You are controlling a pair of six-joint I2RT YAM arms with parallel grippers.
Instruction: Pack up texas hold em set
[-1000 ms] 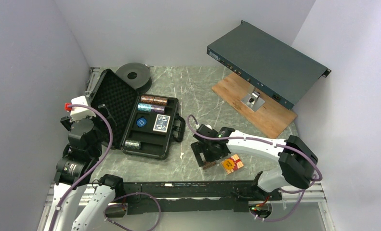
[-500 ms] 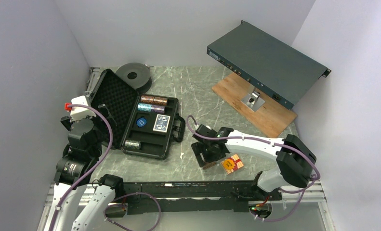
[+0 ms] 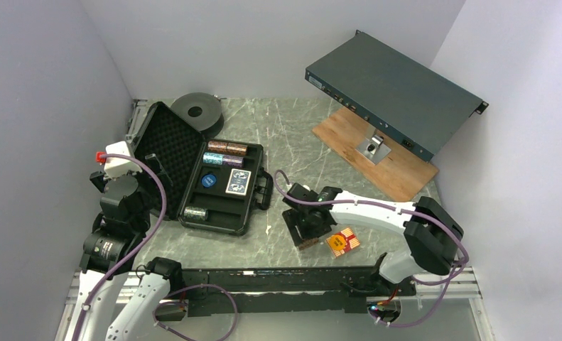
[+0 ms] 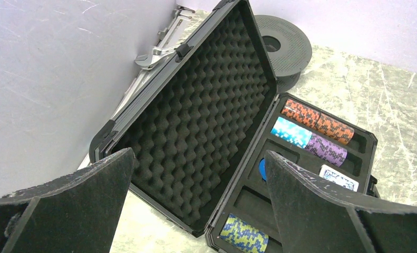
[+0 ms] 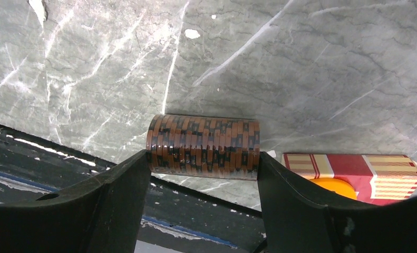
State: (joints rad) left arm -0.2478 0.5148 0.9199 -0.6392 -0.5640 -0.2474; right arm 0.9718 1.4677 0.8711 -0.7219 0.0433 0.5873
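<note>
The black briefcase (image 3: 253, 206) lies open at the left, its foam lid (image 3: 171, 145) propped up. In it lie an orange-brown chip stack (image 3: 227, 148), a blue and purple stack (image 3: 222, 160), a green stack (image 3: 195, 212), a blue disc (image 3: 208, 180) and a blue card deck (image 3: 238, 182). My right gripper (image 3: 307, 238) is shut on a brown chip stack (image 5: 203, 146), one finger at each end, near the table's front edge. A red and yellow card deck (image 3: 342, 241) lies just right of it. My left gripper (image 4: 198, 155) is open and empty above the case's left side.
A black round spool (image 3: 198, 109) sits behind the case lid. A large dark-grey metal box (image 3: 391, 82) leans on a stand over a wooden board (image 3: 398, 174) at the back right. A black rail (image 3: 278, 273) runs along the table's front edge.
My right gripper has stayed almost in place with the brown chip stack between its fingers. The left arm has not moved.
</note>
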